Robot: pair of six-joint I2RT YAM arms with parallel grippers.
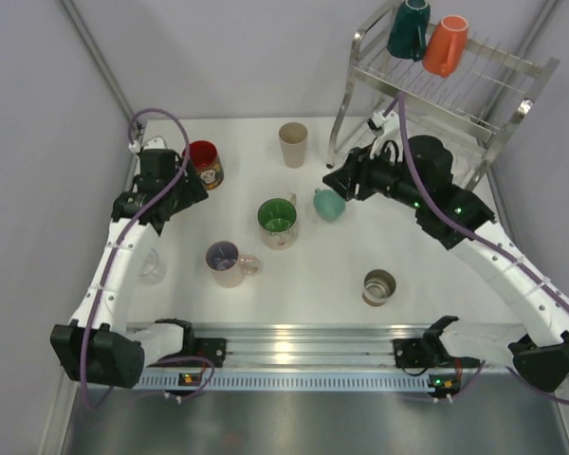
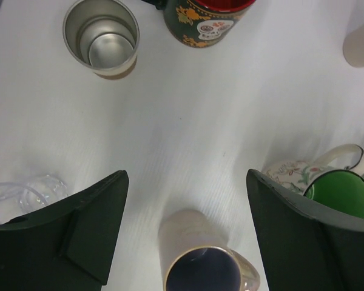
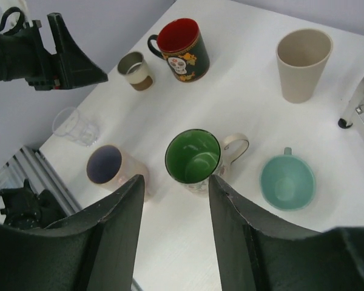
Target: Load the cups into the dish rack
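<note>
— Left claw (image 2: pixel 187 182) first: were its fingers apart or together?

— Apart, and wide, with nothing held. It hung above the white table (image 1: pixel 322 256), beside the red mug (image 1: pixel 205 163) with the black handle. Its own camera looked down on a pinkish cup (image 2: pixel 200 267) standing below the gap, and on a small steel cup (image 2: pixel 101 37) farther off.

— And the right claw (image 3: pixel 176 182)?

— Its fingers were also apart, moderately spread, gripping nothing. It hung in front of the dish rack (image 1: pixel 493 85), just beside the mint cup (image 1: pixel 328 204), with the green-lined mug (image 1: pixel 278 221) under its view.

— Where were the cups?

— Two were on the rack's top shelf, at the far right corner of the table. They were a dark teal cup (image 1: pixel 410 27) and an orange cup (image 1: pixel 446 45), side by side, both leaning with their mouths toward the shelf. The rest stood on the table, apart from one another. A beige cup (image 1: pixel 293 144) stood near the far edge, and another steel cup (image 1: pixel 379 286) near the front edge. A clear glass (image 1: pixel 152 268) stood at the left, just beside the left arm (image 1: pixel 123 246).
</note>
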